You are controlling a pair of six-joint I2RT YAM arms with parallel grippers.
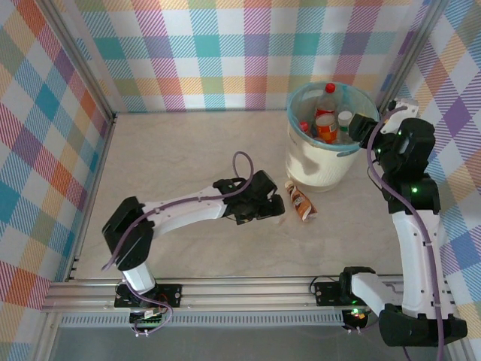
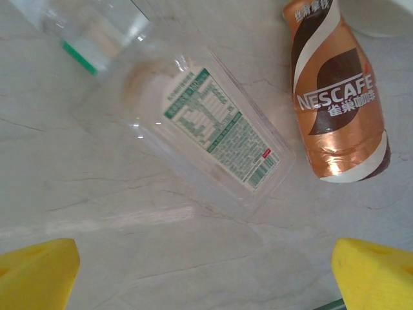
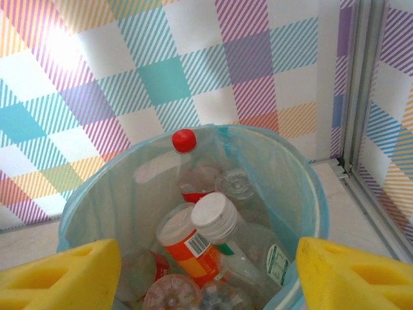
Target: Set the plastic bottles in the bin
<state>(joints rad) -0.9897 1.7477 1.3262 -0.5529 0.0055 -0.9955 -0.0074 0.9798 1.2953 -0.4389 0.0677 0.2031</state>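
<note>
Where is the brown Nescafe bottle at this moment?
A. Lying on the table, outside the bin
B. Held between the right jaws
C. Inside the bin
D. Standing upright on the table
A: the Nescafe bottle lies on its side on the table, close to the bin but outside it.

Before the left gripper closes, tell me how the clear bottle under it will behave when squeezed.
The clear bottle looks empty, so it is probably light and apt to skid on the smooth table if nudged. Its thin see-through wall may dent when squeezed. Its sides look flat, so it likely won't roll far.
</note>
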